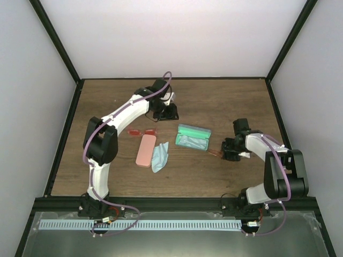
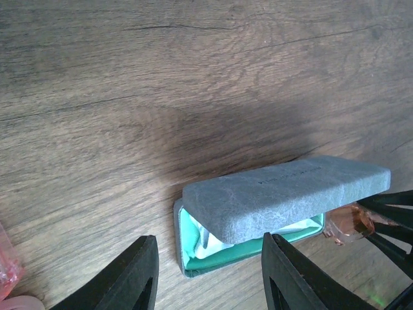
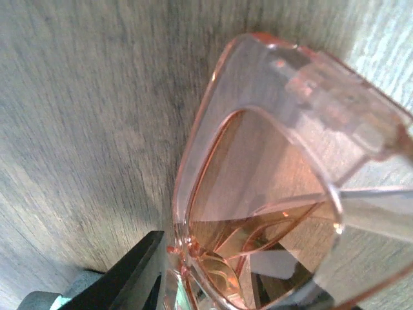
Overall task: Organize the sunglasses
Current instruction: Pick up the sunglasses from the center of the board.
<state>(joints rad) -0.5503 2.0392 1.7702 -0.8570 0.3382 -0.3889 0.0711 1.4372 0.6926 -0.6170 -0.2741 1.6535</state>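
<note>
The orange-red sunglasses (image 3: pixel 258 187) fill the right wrist view, lying on the wood between the jaws of my right gripper (image 3: pixel 226 284). Its left finger (image 3: pixel 132 274) presses against the frame; the other finger shows only dimly through the lens. From above, this pair (image 1: pixel 215 152) sits just left of my right gripper (image 1: pixel 225 149). The reddish-pink sunglasses (image 1: pixel 142 131) lie under the left arm. My left gripper (image 1: pixel 165 111) hangs open over the far middle of the table. In the left wrist view, my left gripper (image 2: pixel 210 274) holds nothing.
An open grey-blue case (image 1: pixel 193 137) with a green lining holds a light cloth; its lid (image 2: pixel 284 194) stands half raised. A shut pink case (image 1: pixel 146 150) and a light blue cloth (image 1: pixel 159 156) lie left of it. Black frame rails border the table.
</note>
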